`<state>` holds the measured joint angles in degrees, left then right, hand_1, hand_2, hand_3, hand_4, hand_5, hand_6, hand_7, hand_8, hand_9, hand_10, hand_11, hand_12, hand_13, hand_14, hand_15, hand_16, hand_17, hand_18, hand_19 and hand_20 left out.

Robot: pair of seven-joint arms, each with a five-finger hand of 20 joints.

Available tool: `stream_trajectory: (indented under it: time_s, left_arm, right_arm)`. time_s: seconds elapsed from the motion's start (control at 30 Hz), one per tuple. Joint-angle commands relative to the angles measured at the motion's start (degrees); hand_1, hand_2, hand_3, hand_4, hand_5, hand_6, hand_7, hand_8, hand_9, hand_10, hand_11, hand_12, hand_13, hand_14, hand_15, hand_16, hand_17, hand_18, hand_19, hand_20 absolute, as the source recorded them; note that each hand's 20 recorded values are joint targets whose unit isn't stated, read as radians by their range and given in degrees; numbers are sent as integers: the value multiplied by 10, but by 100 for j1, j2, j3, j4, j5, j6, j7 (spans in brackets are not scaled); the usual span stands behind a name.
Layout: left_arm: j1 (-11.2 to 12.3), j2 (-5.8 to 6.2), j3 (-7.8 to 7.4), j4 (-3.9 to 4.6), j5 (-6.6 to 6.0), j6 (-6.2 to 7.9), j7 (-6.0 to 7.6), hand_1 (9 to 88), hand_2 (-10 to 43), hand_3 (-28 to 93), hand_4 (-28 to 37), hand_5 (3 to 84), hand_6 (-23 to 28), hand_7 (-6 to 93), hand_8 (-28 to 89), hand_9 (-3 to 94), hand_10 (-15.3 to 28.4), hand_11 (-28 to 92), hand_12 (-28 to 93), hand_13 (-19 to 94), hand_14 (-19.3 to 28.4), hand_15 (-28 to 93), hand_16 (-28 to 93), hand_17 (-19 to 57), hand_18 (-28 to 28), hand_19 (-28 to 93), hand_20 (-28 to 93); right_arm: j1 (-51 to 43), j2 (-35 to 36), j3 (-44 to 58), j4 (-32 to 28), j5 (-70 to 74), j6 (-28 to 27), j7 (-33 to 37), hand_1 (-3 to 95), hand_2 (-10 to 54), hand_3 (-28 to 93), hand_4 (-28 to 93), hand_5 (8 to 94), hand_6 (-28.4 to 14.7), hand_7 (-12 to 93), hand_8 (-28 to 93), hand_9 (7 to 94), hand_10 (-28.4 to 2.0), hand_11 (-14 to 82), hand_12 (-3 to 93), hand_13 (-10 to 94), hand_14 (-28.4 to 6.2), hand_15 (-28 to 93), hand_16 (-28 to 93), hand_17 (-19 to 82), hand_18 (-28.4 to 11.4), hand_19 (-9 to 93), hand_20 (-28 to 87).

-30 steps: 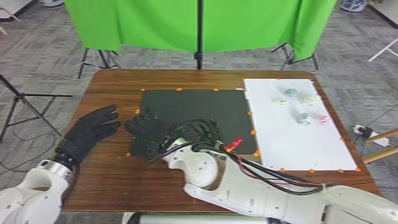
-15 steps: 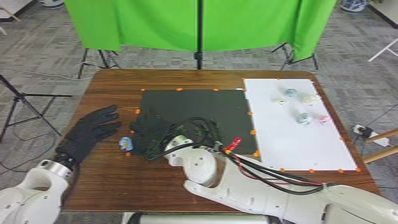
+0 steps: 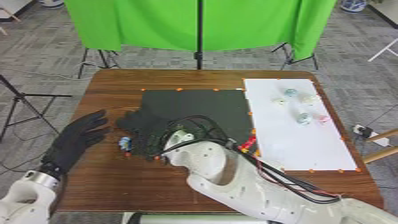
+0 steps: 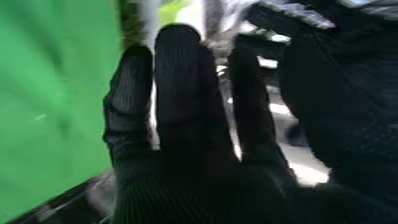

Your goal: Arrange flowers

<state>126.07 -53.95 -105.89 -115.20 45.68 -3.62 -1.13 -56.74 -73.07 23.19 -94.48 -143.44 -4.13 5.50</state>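
My right hand is over the left part of the black mat, its fingertips past the mat's left edge. Straight fingers of the right hand point up in the right wrist view. My left hand is above the table's left side with its fingers relaxed. A small blue-and-white flower piece lies at the mat's left edge, between the hands and touched by neither as far as I can tell. On the white board are a blue flower, a cream one, a pale teal one and a pink one.
Orange tape bits mark the edges of the mat and of the white board. The brown table extends in front of the mat. Beyond its far edge hangs a green cloth on stands.
The blue-and-white piece, hidden a second ago, has come into sight. My right hand has shifted left and a little forward; my left hand has drawn back toward the near left.
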Motion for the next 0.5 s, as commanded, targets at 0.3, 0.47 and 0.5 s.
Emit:
stream_trajectory:
  time_s: [0.3, 0.47, 0.5]
  left_arm:
    - [218, -68, -50, 15, -1, 90, -109, 259, 11, 707, -283, 298, 41, 200, -106, 261, 116, 210, 148, 210, 151, 377, -38, -90, 222, 534, -8]
    - [132, -35, 16, 44, 1, 45, -169, 259, 12, 707, -283, 298, 41, 199, -106, 261, 116, 210, 147, 210, 151, 377, -38, -90, 222, 534, -8]
    - [103, -25, 28, 53, 4, 39, -180, 258, 12, 707, -283, 298, 40, 200, -106, 261, 116, 211, 147, 210, 151, 377, -38, -90, 222, 534, -8]
  right_arm:
    - [-283, -418, 388, 154, -942, -1526, -1285, 164, 356, 932, 113, 328, -10, 179, -157, 227, -1, 55, 167, 194, -117, 695, 101, 61, -203, 724, 503]
    - [-257, -492, 311, 235, -1072, -1630, -1226, 122, 435, 932, 20, 335, -28, 128, -130, 225, 9, 33, 165, 187, -114, 694, 104, 57, -195, 721, 507]
    - [-246, -499, 300, 260, -1034, -1638, -1187, 121, 438, 932, 12, 335, -29, 122, -127, 225, 10, 31, 166, 186, -114, 696, 104, 57, -193, 724, 509]
